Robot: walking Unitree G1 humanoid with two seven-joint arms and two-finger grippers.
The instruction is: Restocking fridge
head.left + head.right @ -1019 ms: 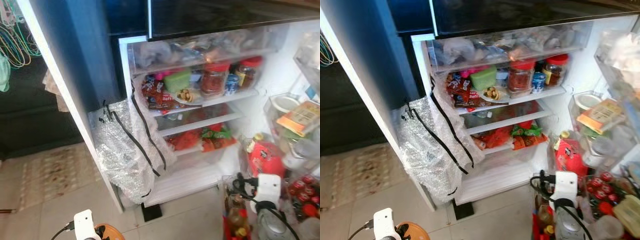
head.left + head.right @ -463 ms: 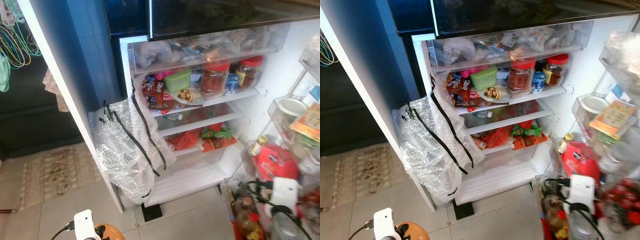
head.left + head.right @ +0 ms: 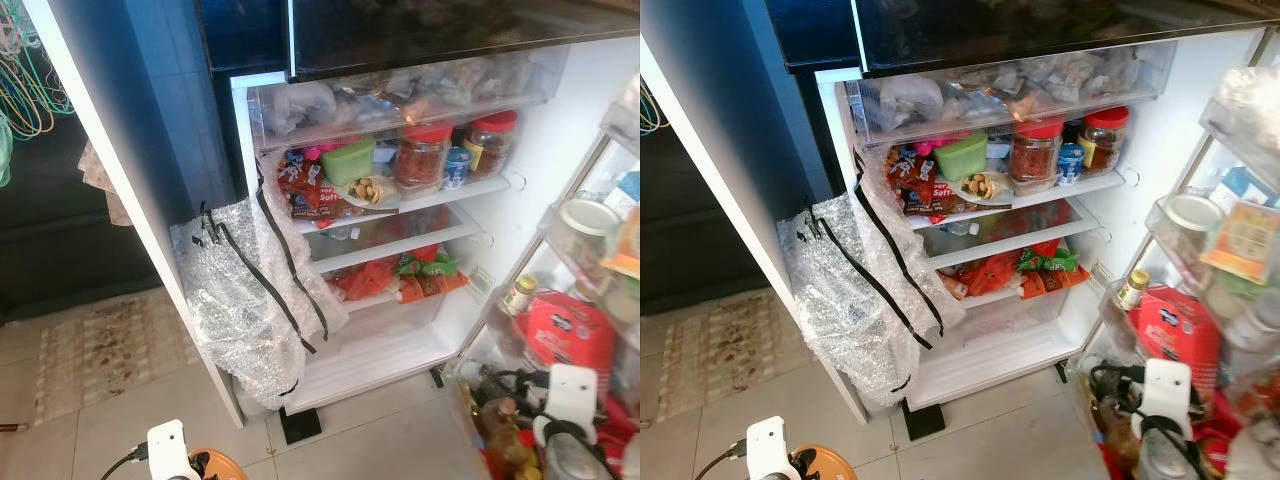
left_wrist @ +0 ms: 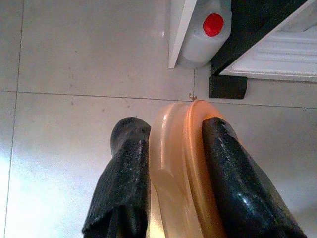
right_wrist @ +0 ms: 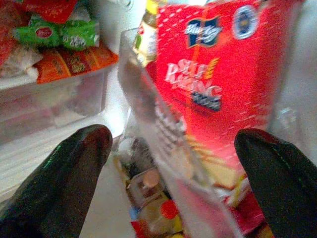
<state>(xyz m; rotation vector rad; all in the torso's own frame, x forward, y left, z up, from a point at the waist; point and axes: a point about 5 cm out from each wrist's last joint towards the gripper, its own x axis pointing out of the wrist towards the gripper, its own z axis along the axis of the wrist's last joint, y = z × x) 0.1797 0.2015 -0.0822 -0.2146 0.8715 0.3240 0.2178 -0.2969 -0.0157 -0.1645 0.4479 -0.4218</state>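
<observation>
The fridge (image 3: 560,130) stands open, its shelves packed with red-lidded jars (image 3: 422,155), a green tub (image 3: 350,160) and snack packets. The door's clear shelf (image 5: 143,104) holds a red self-raising flour pack (image 5: 213,79) and bottles. My right gripper (image 5: 173,144) is open, fingers wide apart, pointing at that door shelf; its white wrist (image 3: 570,395) sits low at the door. Low over the tiled floor, my left gripper (image 4: 173,134) is shut on the rim of an orange round dish (image 4: 183,163).
Bubble wrap (image 3: 245,310) with black tape hangs over the fridge's left edge. A white jug with a red cap (image 4: 205,32) stands on the floor by the fridge's corner. A patterned rug (image 3: 110,345) lies to the left. Bare tiles (image 3: 380,430) lie before the fridge.
The fridge door has swung wider to the right, and my right arm has gone right and lower with it. The left arm holds the dish in the same place.
</observation>
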